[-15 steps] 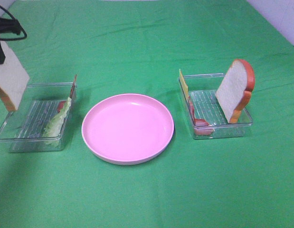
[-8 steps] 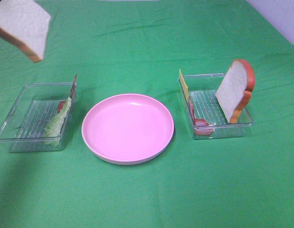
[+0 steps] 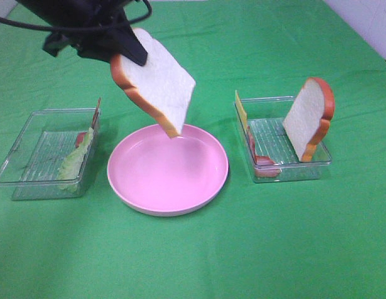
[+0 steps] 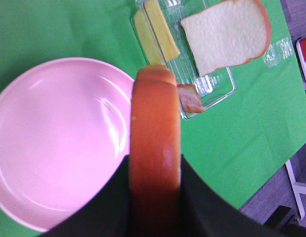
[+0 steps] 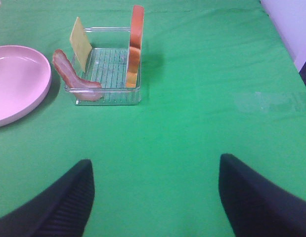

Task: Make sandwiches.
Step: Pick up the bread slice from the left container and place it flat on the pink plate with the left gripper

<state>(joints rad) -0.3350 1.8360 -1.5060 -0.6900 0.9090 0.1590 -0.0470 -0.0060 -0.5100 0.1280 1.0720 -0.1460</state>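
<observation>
Since half a second ago my left hand [image 3: 127, 53] has swung in from the far left corner, and the bread slice [image 3: 158, 84] it carries now hangs tilted above the pink plate [image 3: 127, 193], low corner over the plate's far edge. That hand is clamped on the slice's orange-brown crust. My right hand [image 5: 153, 197] hovers over the bare green surface [image 3: 242, 249], fingers spread wide and holding nothing.

Counting: two bread slices, one in my grip and a second slice [image 3: 308, 121] standing on edge in the right tray [image 3: 292, 171]. Two clear trays, one on each side of the single plate. The right tray also holds one yellow cheese square [image 3: 241, 111], upright against its wall nearest the plate, and one bacon strip [image 3: 264, 162] draped over its near corner. The left tray [image 3: 18, 187] holds one lettuce leaf [image 3: 74, 159] and one red slice [image 3: 81, 138] along its plate-side wall.
</observation>
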